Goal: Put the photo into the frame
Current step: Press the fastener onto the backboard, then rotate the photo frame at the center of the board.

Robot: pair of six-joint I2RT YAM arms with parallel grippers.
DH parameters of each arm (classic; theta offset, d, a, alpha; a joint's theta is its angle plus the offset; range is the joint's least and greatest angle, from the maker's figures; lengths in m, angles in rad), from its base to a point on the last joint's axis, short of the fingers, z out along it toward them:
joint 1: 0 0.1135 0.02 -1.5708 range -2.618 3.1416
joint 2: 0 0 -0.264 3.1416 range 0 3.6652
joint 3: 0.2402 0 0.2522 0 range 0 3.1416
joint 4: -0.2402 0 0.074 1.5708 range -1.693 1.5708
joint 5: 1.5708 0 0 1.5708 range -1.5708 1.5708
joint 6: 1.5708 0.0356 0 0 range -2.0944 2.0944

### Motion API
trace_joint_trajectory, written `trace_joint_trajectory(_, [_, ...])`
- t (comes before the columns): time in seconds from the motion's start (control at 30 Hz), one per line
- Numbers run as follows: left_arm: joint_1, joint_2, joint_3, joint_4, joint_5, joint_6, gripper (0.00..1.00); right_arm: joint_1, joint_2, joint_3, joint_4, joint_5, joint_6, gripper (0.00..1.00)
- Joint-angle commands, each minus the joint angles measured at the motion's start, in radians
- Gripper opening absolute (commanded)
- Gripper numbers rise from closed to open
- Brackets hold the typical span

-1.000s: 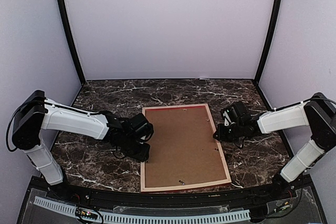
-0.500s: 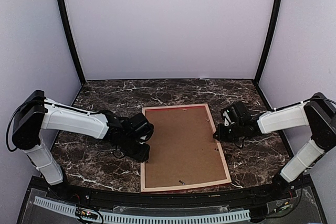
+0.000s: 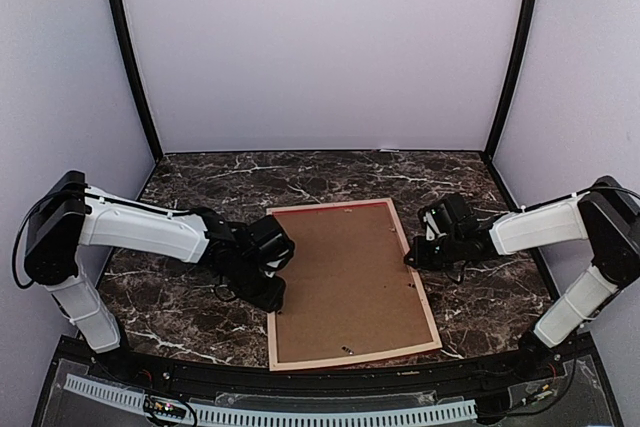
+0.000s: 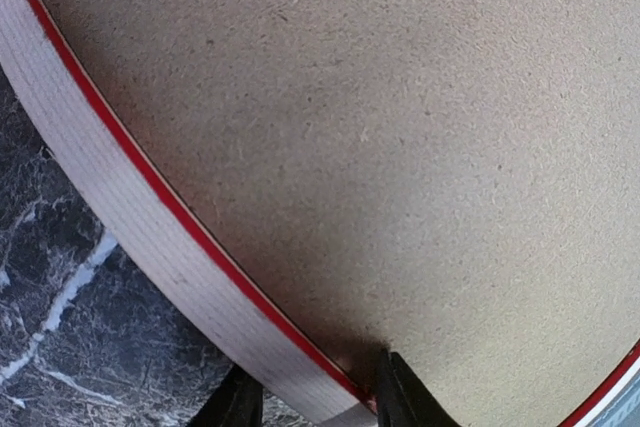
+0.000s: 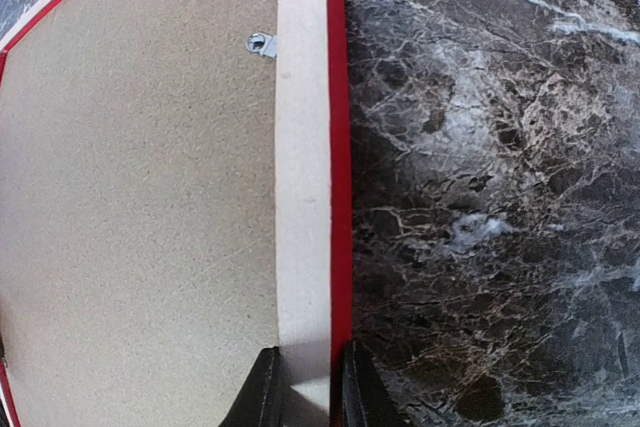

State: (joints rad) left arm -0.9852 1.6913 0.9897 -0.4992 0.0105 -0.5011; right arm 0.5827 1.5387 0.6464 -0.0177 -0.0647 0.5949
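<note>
The frame point(image 3: 351, 355) lies face down on the marble table, pale wood back up, with a thin red edge showing along its far side. A brown backing board point(image 3: 345, 277) fills it, so the photo is hidden. My left gripper point(image 3: 275, 275) is at the frame's left rail. In the left wrist view its fingers point(image 4: 400, 399) straddle that rail point(image 4: 120, 207). My right gripper point(image 3: 410, 257) is shut on the right rail point(image 5: 303, 197), one finger on the pale back and one on the red side.
Small metal clips point(image 5: 260, 43) sit along the inside of the rails, holding the board point(image 5: 140, 197). Dark marble tabletop point(image 3: 200, 187) surrounds the frame. Lilac walls close in the back and both sides.
The frame has shifted slightly: its far left corner has moved. The left gripper moved with it. The right arm has barely moved.
</note>
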Motion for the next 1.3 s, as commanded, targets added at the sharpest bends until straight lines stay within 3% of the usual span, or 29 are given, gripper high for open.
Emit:
trace_joint_trajectory(0.0, [-0.017,0.010,0.033,-0.086,0.024,0.028,0.45,0.004,0.028,-0.007,0.013,-0.026,0.023,0.09])
trace_joint_trajectory(0.2, [0.003,-0.010,0.064,-0.058,-0.034,0.012,0.65,0.005,0.027,-0.002,0.013,-0.026,0.019,0.09])
trace_joint_trajectory(0.33, [0.039,-0.030,0.060,-0.020,-0.037,0.005,0.72,0.005,0.023,-0.001,0.014,-0.028,0.018,0.09])
trace_joint_trajectory(0.83, [0.170,-0.031,0.057,0.086,0.012,0.039,0.75,0.004,0.010,0.005,-0.008,-0.024,-0.009,0.31])
trace_joint_trajectory(1.03, [0.197,-0.037,0.087,0.099,0.000,0.068,0.77,0.003,0.045,0.038,-0.046,-0.006,-0.060,0.29])
trace_joint_trajectory(1.27, [0.227,-0.045,0.141,0.089,-0.076,0.161,0.87,-0.041,0.134,0.116,-0.089,-0.072,-0.194,0.15])
